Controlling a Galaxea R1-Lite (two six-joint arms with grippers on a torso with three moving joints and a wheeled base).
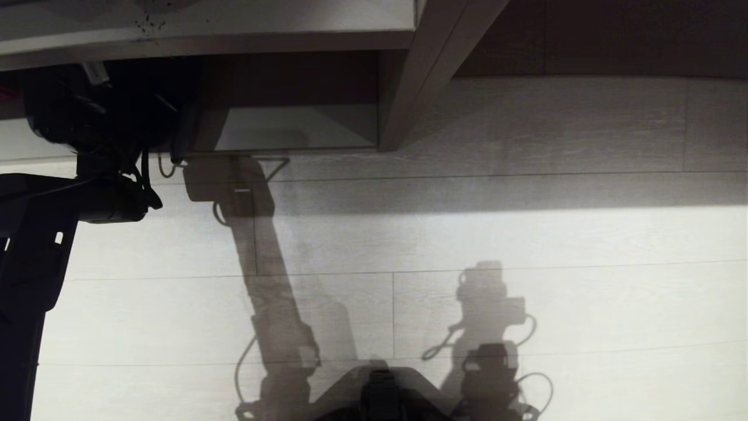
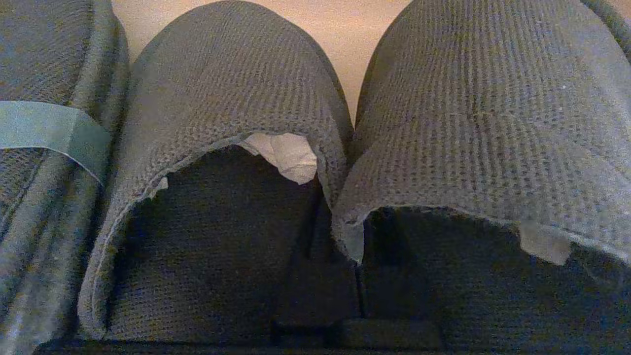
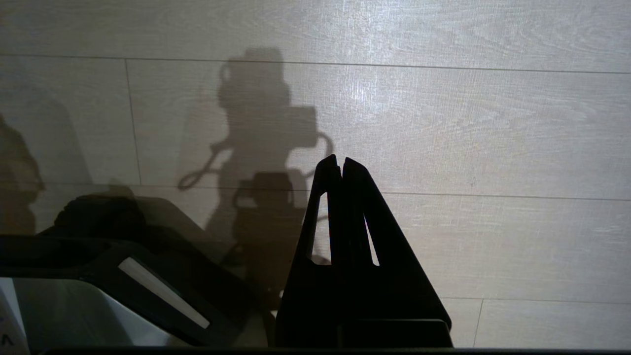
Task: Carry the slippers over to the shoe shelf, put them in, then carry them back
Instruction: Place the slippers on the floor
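Observation:
The slippers fill the left wrist view side by side, toes pointing away: one slipper [image 2: 231,88] and its mate [image 2: 493,98], both charcoal waffle fabric with crumpled paper inside. My left gripper [image 2: 358,276] is shut on the slippers, one dark finger in each opening, pinching their touching inner walls together. They rest on the pale base board [image 2: 347,34] of the shoe shelf [image 1: 292,126]. In the head view my left arm [image 1: 105,111] reaches into the shelf's left part and hides the slippers. My right gripper [image 3: 341,160] hangs shut and empty over the floor.
Another dark pair with a teal band [image 2: 49,130] lies tight against the slippers on one side. A grey upright panel [image 1: 421,76] closes the shelf on the right. Pale wood-grain floor [image 1: 526,234] spreads in front, crossed by the arms' shadows.

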